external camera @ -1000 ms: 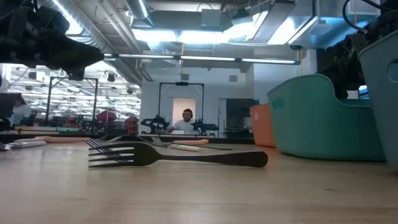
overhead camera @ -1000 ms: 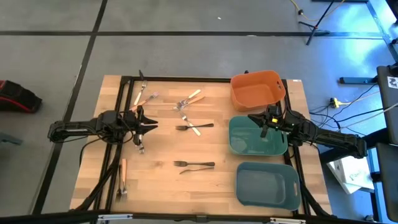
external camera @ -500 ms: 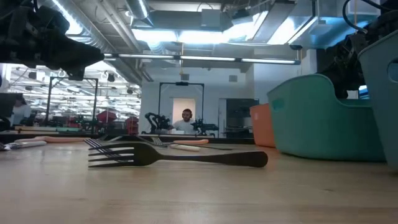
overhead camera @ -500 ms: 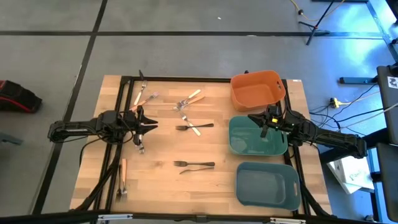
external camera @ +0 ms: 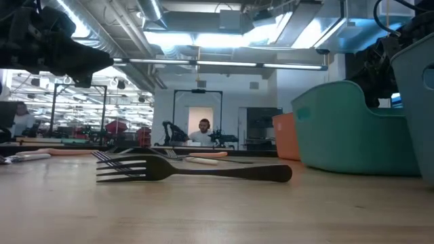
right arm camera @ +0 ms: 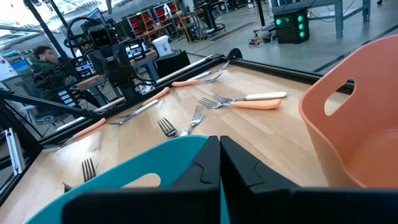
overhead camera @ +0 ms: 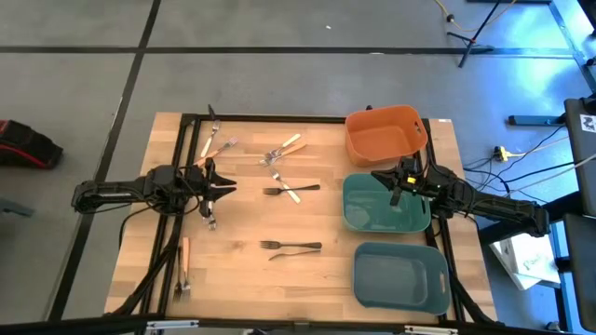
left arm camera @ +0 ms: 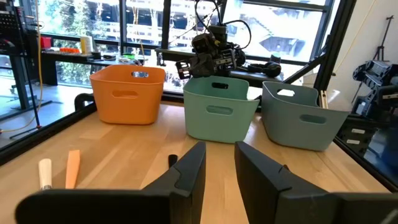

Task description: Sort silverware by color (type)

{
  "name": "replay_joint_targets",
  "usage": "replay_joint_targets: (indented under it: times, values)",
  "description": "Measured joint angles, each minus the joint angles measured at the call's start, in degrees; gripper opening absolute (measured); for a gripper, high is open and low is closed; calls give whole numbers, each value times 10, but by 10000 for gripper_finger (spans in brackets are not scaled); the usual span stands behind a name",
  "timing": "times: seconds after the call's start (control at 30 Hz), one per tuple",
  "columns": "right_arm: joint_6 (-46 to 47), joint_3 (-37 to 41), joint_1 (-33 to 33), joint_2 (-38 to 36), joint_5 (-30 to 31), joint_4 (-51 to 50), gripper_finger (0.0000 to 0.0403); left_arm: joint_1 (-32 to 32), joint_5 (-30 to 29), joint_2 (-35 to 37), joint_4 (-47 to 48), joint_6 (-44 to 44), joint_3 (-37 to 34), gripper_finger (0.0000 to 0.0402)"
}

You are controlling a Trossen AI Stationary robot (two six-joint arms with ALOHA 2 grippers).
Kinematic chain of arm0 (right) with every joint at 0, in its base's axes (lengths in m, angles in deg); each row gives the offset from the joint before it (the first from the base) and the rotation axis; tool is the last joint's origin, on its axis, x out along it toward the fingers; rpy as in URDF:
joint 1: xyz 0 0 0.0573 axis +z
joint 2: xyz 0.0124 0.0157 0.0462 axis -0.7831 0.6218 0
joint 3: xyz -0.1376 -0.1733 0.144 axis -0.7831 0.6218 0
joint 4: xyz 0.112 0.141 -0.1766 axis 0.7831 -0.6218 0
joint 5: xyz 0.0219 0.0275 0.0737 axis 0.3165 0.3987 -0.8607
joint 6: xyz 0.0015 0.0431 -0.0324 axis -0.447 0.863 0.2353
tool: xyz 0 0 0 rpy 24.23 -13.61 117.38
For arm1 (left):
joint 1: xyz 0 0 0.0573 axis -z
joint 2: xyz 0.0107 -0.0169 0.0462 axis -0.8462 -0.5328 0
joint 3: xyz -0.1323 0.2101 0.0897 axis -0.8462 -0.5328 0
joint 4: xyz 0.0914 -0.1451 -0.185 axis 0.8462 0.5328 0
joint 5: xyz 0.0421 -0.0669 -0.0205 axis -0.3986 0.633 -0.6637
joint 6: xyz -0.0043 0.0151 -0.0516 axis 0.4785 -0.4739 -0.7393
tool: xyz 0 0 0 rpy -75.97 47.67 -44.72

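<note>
Forks lie scattered on the wooden table. A dark fork [overhead camera: 291, 247] lies near the middle, close up in the low view [external camera: 190, 169]. Another dark fork [overhead camera: 277, 190] is crossed by a tan-handled one [overhead camera: 291, 194]. More tan-handled forks lie farther back [overhead camera: 284, 149] [overhead camera: 219, 147]. An orange-handled fork [overhead camera: 184, 253] lies at the near left. My left gripper [overhead camera: 231, 186] [left arm camera: 219, 158] hovers open over the table's left part, above a silver fork [overhead camera: 211, 220]. My right gripper [overhead camera: 380, 177] [right arm camera: 219, 146] is shut and holds nothing, above the teal bin's rim [right arm camera: 143, 168].
Three bins stand along the right side: orange [overhead camera: 384, 133] at the far end, teal [overhead camera: 385, 203] in the middle, grey-blue [overhead camera: 400, 276] nearest. A black frame borders the table [overhead camera: 279, 118]. A person sits far off in the room [external camera: 203, 132].
</note>
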Motion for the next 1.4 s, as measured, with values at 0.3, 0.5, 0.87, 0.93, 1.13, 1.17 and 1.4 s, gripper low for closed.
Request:
replay_joint_targets:
  times: [0.3,0.5,0.87,0.93,1.13,1.17,1.4]
  values:
    - [0,0,0,0,0,0,1,0,0,0,0,0,0,80]
    - [0,0,0,0,0,0,1,0,0,0,0,0,0,80]
    - [0,0,0,0,11,19,1,0,-25,0,-19,89,-1,80]
    - [0,0,0,0,20,24,1,0,-25,0,-26,89,-1,80]
    - [2,0,0,0,43,71,1,0,-31,0,-59,59,-1,80]
    - [0,0,0,0,34,90,1,0,-36,0,-74,60,-1,80]
    - [-25,-34,0,11,16,130,1,0,-74,-2,-167,120,-1,80]
